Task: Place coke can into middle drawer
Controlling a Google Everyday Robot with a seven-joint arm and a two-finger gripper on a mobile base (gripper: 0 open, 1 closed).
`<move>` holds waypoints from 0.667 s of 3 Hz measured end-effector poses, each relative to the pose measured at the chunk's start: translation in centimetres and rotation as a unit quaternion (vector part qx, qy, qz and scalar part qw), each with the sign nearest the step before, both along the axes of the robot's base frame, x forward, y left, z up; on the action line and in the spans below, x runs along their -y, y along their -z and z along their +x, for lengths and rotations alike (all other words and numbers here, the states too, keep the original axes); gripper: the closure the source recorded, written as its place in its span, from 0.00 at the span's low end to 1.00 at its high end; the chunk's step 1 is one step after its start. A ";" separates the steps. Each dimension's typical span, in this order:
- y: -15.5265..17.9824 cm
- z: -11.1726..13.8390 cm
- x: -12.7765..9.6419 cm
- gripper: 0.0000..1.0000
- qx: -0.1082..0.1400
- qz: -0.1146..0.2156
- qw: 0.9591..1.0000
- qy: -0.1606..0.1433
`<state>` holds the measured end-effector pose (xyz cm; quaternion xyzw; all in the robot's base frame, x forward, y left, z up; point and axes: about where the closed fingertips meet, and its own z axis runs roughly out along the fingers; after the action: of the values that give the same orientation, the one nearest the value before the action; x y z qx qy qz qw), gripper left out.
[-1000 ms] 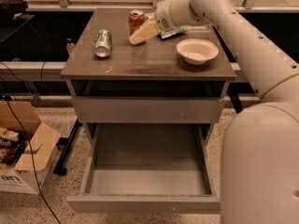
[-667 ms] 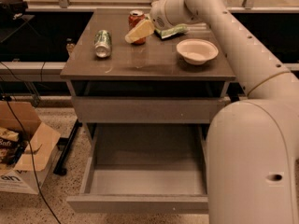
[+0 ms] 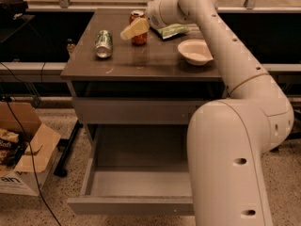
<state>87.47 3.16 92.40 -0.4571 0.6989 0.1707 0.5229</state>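
Note:
The red coke can (image 3: pixel 138 37) stands upright at the back of the brown tabletop (image 3: pixel 141 62). My gripper (image 3: pixel 132 30) reaches in from the right and sits right at the can, its pale yellow tip crossing the can's front upper half. The can rests on the tabletop. The middle drawer (image 3: pixel 131 205) is pulled out wide below, a shallow grey tray with nothing in it. My white arm covers the drawer's right part.
A green-and-silver can (image 3: pixel 104 43) lies on its side at the tabletop's left. A white bowl (image 3: pixel 195 51) sits at the right and a green bag (image 3: pixel 173 30) behind it. A shut grey drawer front (image 3: pixel 136 111) is above the open one. A cardboard box (image 3: pixel 23 149) stands on the floor at left.
My gripper has shifted slightly left and closer onto the coke can. The can, bowl and drawer have not moved.

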 end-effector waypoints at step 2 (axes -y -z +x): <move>0.5 2.4 -0.7 0.00 0.000 0.019 1.000 0.020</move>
<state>89.88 3.85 91.86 -0.4326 0.7049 0.1734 0.5346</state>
